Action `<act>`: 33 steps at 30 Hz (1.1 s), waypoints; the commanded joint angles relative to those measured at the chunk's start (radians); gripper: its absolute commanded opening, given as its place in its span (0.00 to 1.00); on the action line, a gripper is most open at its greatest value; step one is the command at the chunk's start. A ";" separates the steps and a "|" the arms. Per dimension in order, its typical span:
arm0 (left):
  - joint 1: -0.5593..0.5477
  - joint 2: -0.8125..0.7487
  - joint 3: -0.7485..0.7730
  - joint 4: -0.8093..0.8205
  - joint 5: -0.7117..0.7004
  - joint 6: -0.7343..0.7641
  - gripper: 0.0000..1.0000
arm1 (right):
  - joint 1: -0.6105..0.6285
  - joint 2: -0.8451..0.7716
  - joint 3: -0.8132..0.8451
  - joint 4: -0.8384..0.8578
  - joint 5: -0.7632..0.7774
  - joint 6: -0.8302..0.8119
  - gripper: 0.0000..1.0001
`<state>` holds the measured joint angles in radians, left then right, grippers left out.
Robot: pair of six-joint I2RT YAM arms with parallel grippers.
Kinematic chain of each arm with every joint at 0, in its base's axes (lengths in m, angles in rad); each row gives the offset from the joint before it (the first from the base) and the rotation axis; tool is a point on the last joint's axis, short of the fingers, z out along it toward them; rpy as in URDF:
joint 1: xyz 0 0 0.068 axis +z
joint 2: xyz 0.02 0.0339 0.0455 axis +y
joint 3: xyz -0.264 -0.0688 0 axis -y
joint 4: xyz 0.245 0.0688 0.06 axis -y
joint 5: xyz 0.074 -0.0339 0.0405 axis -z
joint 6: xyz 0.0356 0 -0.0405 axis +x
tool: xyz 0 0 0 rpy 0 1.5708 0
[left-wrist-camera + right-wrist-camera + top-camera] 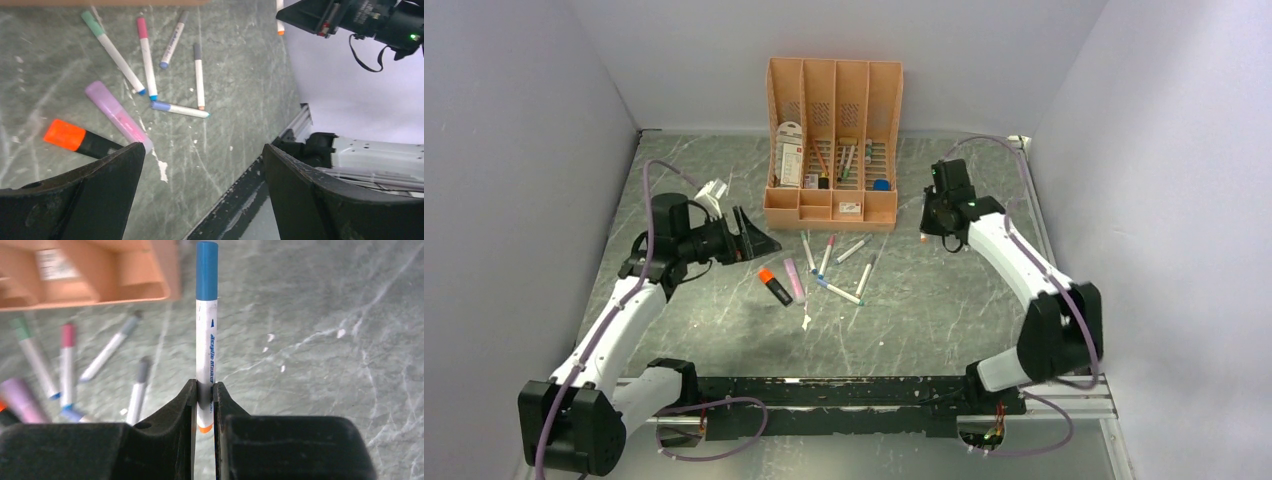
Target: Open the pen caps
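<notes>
**Entry: blue-capped marker, held, cap not yet off**

- Right gripper point(204, 390): jaws closed tight on a slim white marker point(206, 340), pinching it low on the barrel, close to its orange tail. It hangs just right of the peach organizer point(784, 218), off its front corner.
- Blue cap point(206, 270): seated on the marker's far end, pointing away from the jaws.
- Left gripper point(202, 170): jaws spread wide, holding nothing; it sits left of the organizer's front.
- Loose stock: slim markers, a purple highlighter point(794, 278) and an orange-capped highlighter point(774, 285) lie in front of the organizer, all capped.
- Hazards, as judged: the grip is short and near the tail, so a pull on a stiff cap could slide the barrel out or swing it sideways. A misaligned left approach could knock the marker askew.
</notes>
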<state>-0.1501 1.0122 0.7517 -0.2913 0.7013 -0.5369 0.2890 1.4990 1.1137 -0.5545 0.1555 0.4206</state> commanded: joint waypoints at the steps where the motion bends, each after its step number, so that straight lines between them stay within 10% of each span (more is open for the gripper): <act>1: -0.008 -0.012 -0.082 0.219 0.121 -0.170 0.99 | -0.001 -0.145 -0.038 -0.058 -0.249 -0.093 0.00; 10: -0.037 -0.083 -0.178 0.422 0.126 -0.332 0.99 | 0.107 -0.336 -0.188 0.070 -0.740 0.013 0.00; 33: -0.129 -0.073 -0.256 0.452 0.043 -0.349 0.98 | 0.567 -0.170 -0.132 0.317 -0.606 0.222 0.00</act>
<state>-0.2607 0.9413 0.4915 0.1368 0.7708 -0.8837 0.8284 1.3094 0.9405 -0.2771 -0.4816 0.6231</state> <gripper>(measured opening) 0.992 0.118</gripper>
